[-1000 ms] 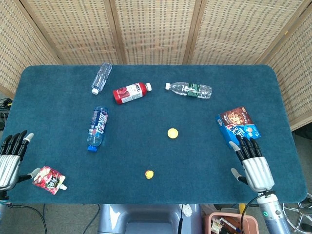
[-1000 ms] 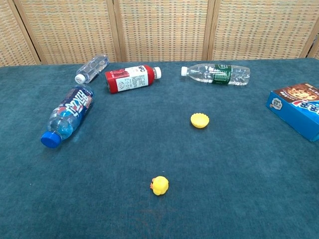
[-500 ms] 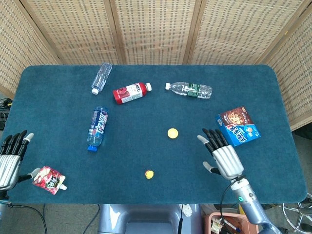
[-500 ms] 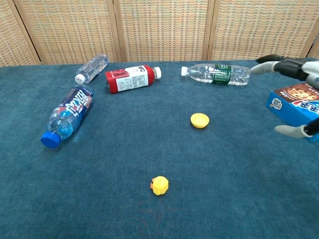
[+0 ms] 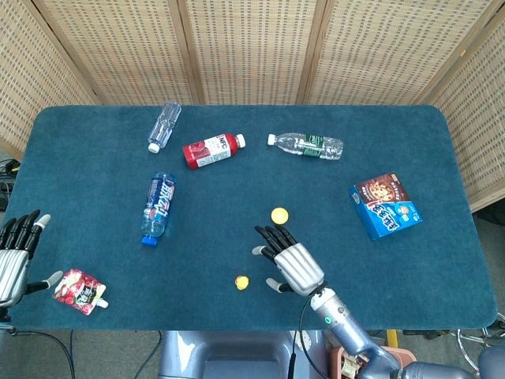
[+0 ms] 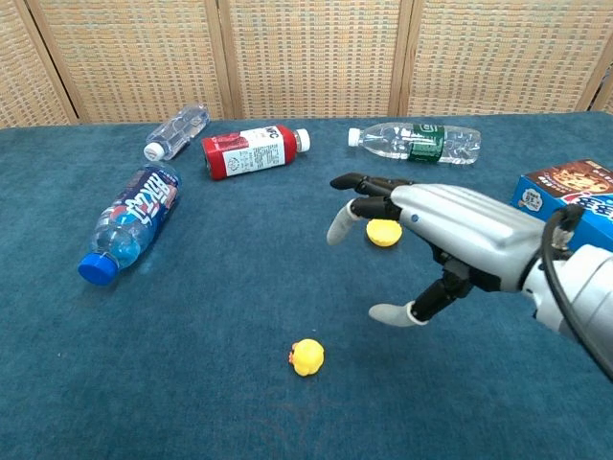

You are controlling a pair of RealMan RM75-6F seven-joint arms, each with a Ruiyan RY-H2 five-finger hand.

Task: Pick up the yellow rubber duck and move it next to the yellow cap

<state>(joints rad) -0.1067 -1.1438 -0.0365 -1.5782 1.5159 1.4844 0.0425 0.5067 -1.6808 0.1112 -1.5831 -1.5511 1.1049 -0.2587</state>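
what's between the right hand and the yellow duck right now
Only bare blue table cloth. In the chest view the open right hand hovers apart from the yellow duck; nothing lies between them.

Bare blue felt worktop [image 5: 95,174] lies open between the small yellow rubber duck [image 6: 306,356] and the round yellow plastic cap [image 5: 278,215]; only the silver right robot hand [image 6: 431,244], fingers spread, hangs over that stretch.

Right hand [image 5: 289,262] mid-table, palm down, fingers spread toward 11 o'clock, empty. Left hand [image 5: 14,257] at 9 o'clock edge, fingers apart.
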